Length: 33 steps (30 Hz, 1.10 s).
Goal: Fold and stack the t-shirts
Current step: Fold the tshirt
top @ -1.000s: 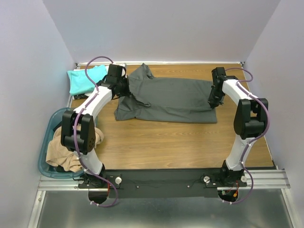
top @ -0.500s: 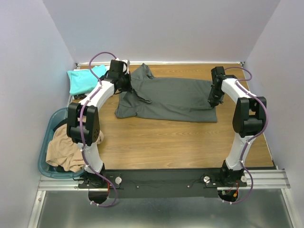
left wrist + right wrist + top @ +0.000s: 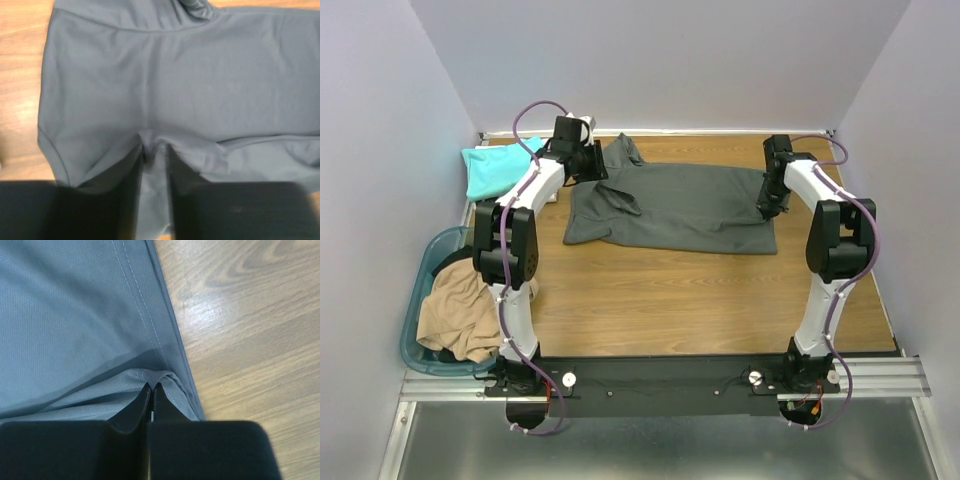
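Shirt in hand: dark grey t-shirt, spread flat across the far half of the table, its length running left to right.
Left gripper: at the shirt's far left end, fingers parted by a narrow gap, a small pucker of grey cloth at the tips.
Right gripper: at the shirt's right edge, fingers pressed together, pinching a fold of the stitched hem just beside bare wood.
Teal t-shirt: folded at the far left corner, just left of the left gripper.
Tan t-shirt: crumpled in the basket at the near left, draped over its rim.
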Tool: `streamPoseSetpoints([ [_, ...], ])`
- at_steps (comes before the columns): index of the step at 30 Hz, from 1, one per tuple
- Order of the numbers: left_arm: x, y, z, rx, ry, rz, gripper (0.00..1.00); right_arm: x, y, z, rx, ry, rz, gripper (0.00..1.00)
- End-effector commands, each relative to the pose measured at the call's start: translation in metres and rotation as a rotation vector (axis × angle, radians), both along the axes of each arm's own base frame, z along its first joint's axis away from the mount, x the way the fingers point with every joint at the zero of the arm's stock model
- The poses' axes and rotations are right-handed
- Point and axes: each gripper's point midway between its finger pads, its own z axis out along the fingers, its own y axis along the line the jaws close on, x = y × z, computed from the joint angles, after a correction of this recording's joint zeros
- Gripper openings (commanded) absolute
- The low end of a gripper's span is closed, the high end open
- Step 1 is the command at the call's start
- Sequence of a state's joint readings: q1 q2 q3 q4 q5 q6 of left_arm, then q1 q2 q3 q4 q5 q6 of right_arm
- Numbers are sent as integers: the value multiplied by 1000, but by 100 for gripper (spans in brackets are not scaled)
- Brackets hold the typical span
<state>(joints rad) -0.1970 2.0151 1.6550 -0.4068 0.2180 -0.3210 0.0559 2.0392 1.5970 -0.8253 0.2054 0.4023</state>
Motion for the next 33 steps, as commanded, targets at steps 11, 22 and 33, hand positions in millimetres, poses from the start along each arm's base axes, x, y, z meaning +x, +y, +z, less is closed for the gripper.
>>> streamPoseSetpoints([
  [11,-22,9,49,-91,-92,9,68,17,-3,47,12,-130,6,67],
  [22,-143,54,-28,44,113,136,69,-52,4,26,94,-68,19,63],
  [33,-171,65,-61,46,173,180,72,-89,3,-5,137,-44,-5,56],
])
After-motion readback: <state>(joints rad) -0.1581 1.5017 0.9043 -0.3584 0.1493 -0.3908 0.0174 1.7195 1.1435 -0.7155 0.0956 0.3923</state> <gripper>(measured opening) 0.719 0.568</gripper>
